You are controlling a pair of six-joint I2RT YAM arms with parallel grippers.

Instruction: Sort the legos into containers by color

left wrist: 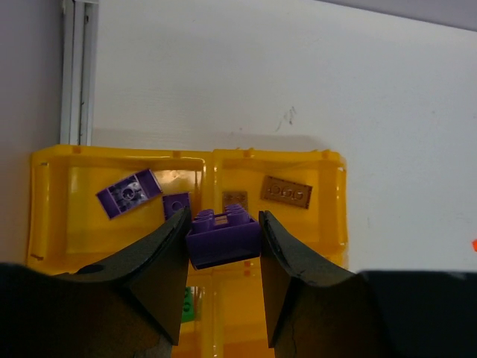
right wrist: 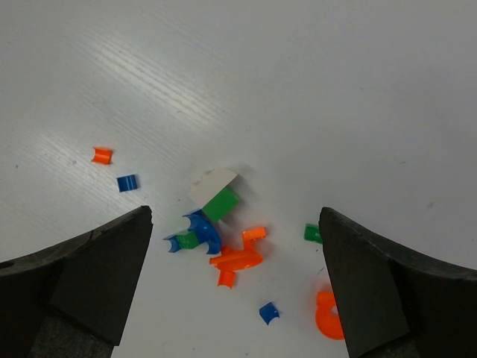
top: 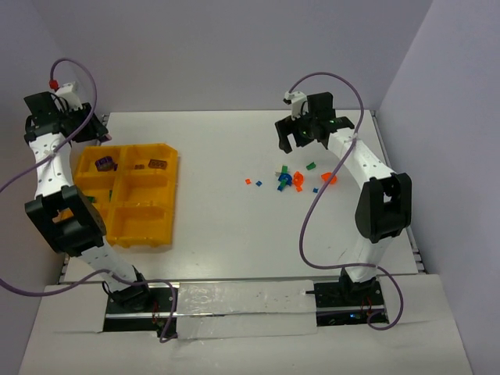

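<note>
My left gripper [left wrist: 223, 224] is gripping a purple brick [left wrist: 223, 242]; the compartment with purple bricks [left wrist: 71, 224] is sitting at eleven o'clock; my right gripper [right wrist: 235, 216] is gaping open.

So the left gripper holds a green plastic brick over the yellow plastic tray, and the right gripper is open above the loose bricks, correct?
Not quite. The left wrist view shows the small plastic brick in the left gripper is purple, not green. The rest is right.
</note>
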